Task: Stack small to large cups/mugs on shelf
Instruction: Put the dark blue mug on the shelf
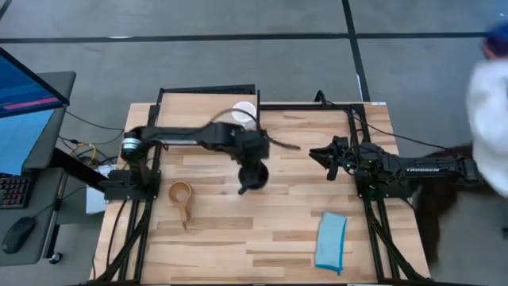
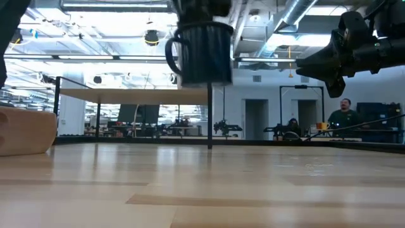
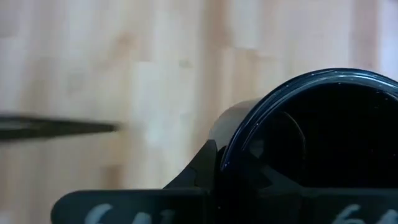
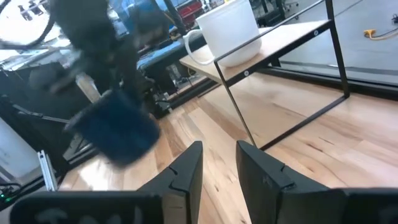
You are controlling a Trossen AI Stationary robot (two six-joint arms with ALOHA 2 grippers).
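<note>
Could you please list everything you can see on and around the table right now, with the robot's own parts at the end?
Navy mug: one, dark, held in the air above mid-table.
White mug: one, white, on the shelf.
Wooden cup: one, light brown, long handle, on the table's left part.
Shelf: one, light wood top, black frame, at the table's far edge.
Cloth: one, light blue, folded, near the table's right front.
Table: one, wood planks.
Monitor: one, blue screen, left of the table.
Left gripper: shut on the navy mug.
Right gripper: open, empty, right of the table's middle.
</note>
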